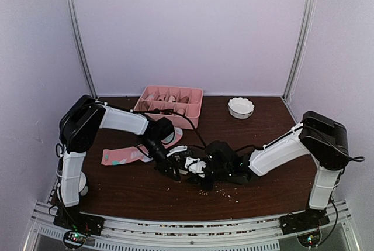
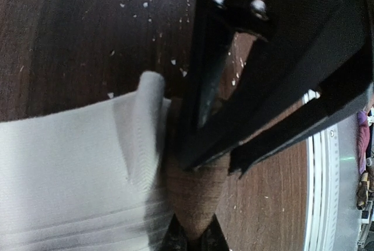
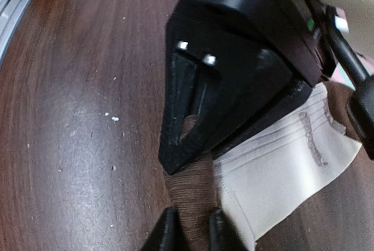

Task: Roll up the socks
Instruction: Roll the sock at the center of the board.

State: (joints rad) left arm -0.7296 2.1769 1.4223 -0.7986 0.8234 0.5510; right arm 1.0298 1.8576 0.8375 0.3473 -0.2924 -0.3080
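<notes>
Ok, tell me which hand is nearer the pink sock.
Left. The left hand pinches the cream sock just beside the pink sock; the right hand pinches it farther away, beyond the left.

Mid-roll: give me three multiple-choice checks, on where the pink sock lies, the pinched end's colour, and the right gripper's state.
1. In the top view, the pink sock lies: A right of the cream sock; B left of it; C on it.
2. The cream sock's pinched end is: A brown; B teal; C pink.
3. The right gripper is: A open; B shut on nothing; C shut on the cream sock.
B, it lies flat further left; A, brown ribbed fabric shows in the grip; C, it squeezes that end.
</notes>
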